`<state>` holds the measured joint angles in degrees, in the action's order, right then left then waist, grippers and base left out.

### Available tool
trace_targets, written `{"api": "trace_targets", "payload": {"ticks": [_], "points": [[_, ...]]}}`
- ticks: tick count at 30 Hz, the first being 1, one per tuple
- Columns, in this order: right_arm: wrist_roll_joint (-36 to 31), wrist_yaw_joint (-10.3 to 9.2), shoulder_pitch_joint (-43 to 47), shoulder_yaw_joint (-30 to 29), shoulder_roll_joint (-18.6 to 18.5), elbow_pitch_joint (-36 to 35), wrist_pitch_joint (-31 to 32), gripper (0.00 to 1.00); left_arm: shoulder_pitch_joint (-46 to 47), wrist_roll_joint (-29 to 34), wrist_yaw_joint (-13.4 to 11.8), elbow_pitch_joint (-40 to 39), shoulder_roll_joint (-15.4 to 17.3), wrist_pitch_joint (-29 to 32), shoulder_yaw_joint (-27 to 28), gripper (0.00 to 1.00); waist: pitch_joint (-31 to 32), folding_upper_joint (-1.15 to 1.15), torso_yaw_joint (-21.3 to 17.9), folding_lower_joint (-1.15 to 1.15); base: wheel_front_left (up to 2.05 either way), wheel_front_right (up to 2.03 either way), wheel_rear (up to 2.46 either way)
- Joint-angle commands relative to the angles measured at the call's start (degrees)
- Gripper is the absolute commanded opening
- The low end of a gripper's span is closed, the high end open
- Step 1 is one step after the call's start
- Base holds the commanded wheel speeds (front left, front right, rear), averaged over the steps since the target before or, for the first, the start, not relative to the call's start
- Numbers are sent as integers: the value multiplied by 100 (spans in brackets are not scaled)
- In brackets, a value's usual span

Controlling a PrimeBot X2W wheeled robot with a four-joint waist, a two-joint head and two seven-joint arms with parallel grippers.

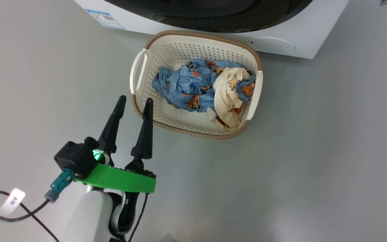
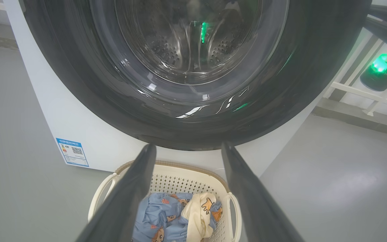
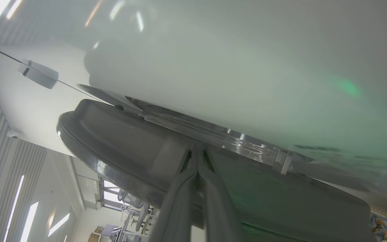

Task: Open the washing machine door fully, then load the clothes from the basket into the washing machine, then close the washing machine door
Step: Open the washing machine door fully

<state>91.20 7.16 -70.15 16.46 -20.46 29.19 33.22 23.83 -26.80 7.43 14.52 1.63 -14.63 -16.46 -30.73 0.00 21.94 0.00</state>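
Lower left: empty, wide-spread left end effector (image 1: pixel 135 99), tips by rim of cream-white perforated plastic basket (image 1: pixel 197 32). Inside: crumpled blue bear-print clothes (image 1: pixel 186 84). Behind: big white washing machine (image 1: pixel 307 30), glossy black round door (image 2: pixel 79 84). Far right: pinched-shut right end effector (image 3: pixel 197 158) at door edge.

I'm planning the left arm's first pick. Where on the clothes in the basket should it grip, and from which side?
Probably the bunched blue folds at the top of the clothes, coming straight down from above. The pile lies crumpled low inside the basket, whose perforated walls block any side approach. The raised folds give the open left gripper something to close around.
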Motion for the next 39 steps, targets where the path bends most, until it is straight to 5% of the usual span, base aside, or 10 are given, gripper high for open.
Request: {"api": "trace_targets", "payload": {"ticks": [1, 39], "points": [[-105, 33, -39, 64, 126, -138, 51, 0, 73, -78, -51, -177, 125, -37, 146, 100, 26, 0, 21, 0, 0, 0, 0], [-45, 33, 1103, 474, 359, -333, 184, 0, -353, 43, -84, -228, 125, -37, 252, 100, 868, 0, -25, 0, 0, 0, 0]]}}
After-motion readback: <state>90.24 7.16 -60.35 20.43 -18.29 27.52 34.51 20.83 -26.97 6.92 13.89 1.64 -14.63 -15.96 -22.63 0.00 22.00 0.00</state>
